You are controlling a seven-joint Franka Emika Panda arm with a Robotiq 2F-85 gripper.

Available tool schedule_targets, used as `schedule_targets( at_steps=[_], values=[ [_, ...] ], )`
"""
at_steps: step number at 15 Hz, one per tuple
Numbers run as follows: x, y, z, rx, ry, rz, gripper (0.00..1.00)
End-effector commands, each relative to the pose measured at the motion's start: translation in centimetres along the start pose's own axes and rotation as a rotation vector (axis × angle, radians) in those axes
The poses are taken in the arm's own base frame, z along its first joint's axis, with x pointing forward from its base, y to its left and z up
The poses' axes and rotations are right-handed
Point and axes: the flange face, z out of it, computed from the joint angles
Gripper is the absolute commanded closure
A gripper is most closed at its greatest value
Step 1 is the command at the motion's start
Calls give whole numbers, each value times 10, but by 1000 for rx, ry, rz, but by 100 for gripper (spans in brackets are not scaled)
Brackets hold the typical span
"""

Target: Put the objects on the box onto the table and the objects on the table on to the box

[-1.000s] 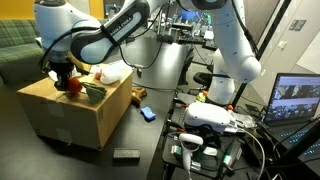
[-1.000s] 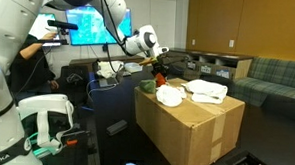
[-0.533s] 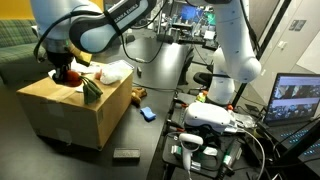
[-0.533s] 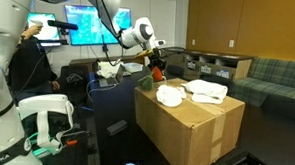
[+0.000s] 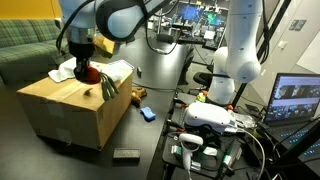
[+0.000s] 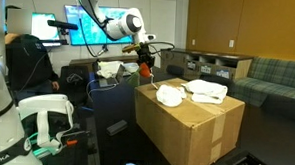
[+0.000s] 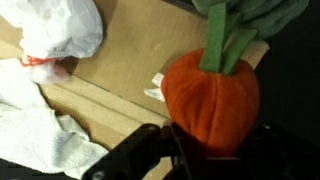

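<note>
In an exterior view the camera sits high and fairly far back, with the box (image 5: 70, 112) at 8 o'clock and the sofa (image 5: 25, 50) at 10. In an exterior view set lower (facing roughly the opposite way), the same box (image 6: 191, 124) lies at 5 o'clock and the sofa (image 6: 273, 78) at 3. The wrist view looks down very near on the box top (image 7: 120, 75), with the red ball (image 7: 210, 95) at 4.

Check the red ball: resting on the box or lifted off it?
Lifted: the gripper holds the red ball above the box, its green cloth dangling below.
</note>
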Motion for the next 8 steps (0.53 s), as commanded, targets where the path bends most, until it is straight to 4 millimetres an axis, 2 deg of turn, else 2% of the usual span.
schedule_targets(
  at_steps=[1,8],
  values=[
    [-52,-1,-17,21,-12,21,95],
    [-125,-14,-40,86,-44,28,95]
  ],
)
